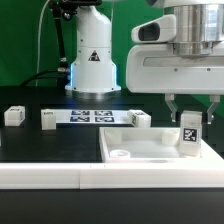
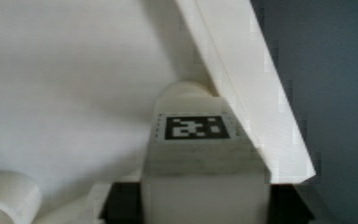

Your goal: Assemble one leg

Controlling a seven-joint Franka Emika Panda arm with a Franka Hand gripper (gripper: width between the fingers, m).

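Observation:
The leg (image 1: pixel 189 132) is a small white post with a black-and-white tag on its face. My gripper (image 1: pixel 190 112) is shut on it and holds it upright over the right corner of the large white square plate (image 1: pixel 140 148). In the wrist view the leg (image 2: pixel 197 150) fills the middle, its tag facing the camera, with a dark finger (image 2: pixel 130 200) on each side. The plate's raised edge (image 2: pixel 247 80) runs diagonally past the leg's tip. A round hole (image 1: pixel 119 154) shows in the plate near its left end.
The marker board (image 1: pixel 92 116) lies behind the plate. Three more white leg blocks stand on the black table: one at the far left (image 1: pixel 13 115), one beside the board (image 1: pixel 48 119) and one right of it (image 1: pixel 139 118). The robot base (image 1: pixel 92 60) stands behind.

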